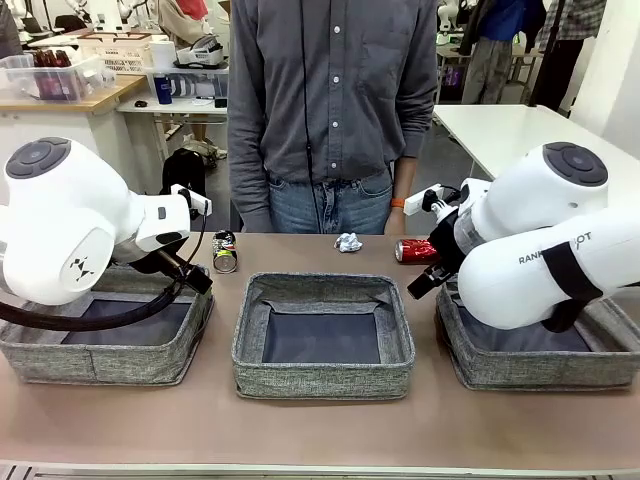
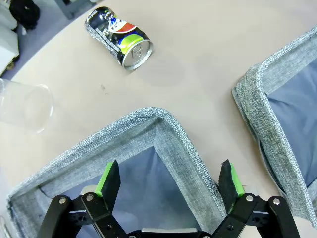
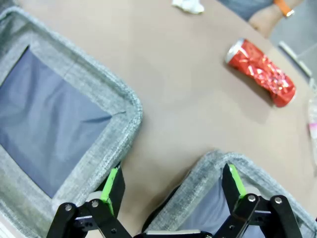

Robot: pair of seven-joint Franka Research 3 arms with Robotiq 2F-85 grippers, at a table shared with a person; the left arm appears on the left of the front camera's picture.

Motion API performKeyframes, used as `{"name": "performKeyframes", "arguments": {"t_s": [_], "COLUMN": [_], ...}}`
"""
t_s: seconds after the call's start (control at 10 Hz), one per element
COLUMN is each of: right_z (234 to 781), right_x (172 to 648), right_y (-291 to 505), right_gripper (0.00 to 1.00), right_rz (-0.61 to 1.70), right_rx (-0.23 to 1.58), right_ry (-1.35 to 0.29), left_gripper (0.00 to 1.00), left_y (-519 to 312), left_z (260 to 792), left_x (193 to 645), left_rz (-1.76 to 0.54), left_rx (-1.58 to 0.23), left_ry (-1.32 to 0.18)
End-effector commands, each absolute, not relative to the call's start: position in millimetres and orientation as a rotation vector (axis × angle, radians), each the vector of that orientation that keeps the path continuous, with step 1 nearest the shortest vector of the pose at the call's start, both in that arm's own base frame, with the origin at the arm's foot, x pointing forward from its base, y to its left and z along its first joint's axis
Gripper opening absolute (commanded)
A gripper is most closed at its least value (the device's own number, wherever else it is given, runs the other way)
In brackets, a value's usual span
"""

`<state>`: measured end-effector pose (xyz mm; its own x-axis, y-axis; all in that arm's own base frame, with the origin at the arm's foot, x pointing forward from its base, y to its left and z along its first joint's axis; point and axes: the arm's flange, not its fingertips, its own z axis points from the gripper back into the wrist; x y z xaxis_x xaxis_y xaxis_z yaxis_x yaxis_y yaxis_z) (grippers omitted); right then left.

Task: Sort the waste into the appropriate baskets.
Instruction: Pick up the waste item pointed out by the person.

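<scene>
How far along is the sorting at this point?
Done: nothing that shows; the middle basket holds no waste. In hand: nothing; the left tool and right tool are both open, each above a basket corner. Left: the dark can, paper ball and red can lie on the table at the far side, a clear bottle too.
</scene>
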<state>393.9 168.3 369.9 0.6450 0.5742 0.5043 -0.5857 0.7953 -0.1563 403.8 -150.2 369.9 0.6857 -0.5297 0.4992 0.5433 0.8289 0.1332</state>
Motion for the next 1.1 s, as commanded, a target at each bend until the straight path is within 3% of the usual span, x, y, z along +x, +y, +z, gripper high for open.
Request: {"name": "performKeyframes", "arguments": {"t_s": [0.0,0.2,0.3,0.5,0.6,0.7,0.8,0.9,1.0], "right_z": [370,370,392,465,491,499,493,483,515], "right_x": [394,394,389,360,335,310,301,302,323], "right_y": [168,168,164,154,148,150,154,154,149], "right_gripper": [1.0,1.0,1.0,1.0,1.0,1.0,1.0,1.0,1.0], "right_rz": [0.659,0.66,0.632,0.51,0.445,0.496,0.512,0.45,0.498], "right_rx": [0.022,0.022,-0.004,-0.027,-0.074,-0.046,-0.091,-0.161,-0.048], "right_ry": [-0.567,-0.566,-0.527,-0.515,-0.569,-0.626,-0.658,-0.758,-0.631], "left_gripper": [1.0,1.0,1.0,1.0,1.0,1.0,1.0,1.0,1.0], "left_y": [-151,-150,-138,-125,-132,-139,-146,-143,-143], "left_z": [370,370,394,470,497,506,500,500,500], "left_x": [404,404,394,345,317,294,292,332,332], "left_rz": [-0.603,-0.601,-0.639,-0.679,-0.641,-0.729,-0.693,-0.682,-0.682], "left_rx": [-0.026,-0.026,0.021,-0.047,0.01,-0.131,-0.131,-0.043,-0.043], "left_ry": [-0.551,-0.551,-0.514,-0.429,-0.507,-0.611,-0.64,-0.53,-0.53]}}
